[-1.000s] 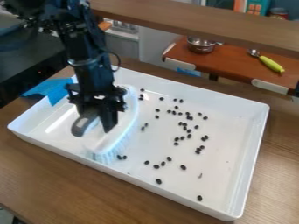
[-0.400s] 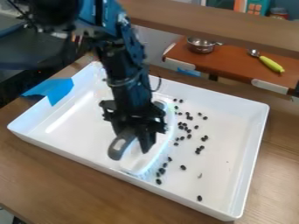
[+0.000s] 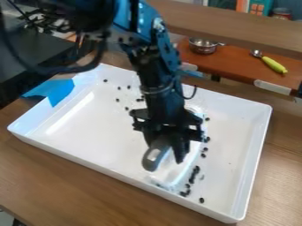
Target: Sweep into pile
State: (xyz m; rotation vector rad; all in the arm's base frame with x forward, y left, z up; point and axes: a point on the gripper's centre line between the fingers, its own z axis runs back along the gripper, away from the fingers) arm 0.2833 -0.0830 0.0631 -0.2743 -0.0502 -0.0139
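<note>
The jaws are pinched round the brush (image 3: 152,161), with dark beans (image 3: 193,175) strung loosely to their right. Partly gathered, I'd say: no proper pile, and stragglers (image 3: 126,108) lie up-left of the jaws.

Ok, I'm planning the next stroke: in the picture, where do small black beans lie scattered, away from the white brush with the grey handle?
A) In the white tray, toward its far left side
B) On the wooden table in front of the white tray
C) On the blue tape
A: several small black beans dot the far left part of the white tray, well away from the white brush.
</note>
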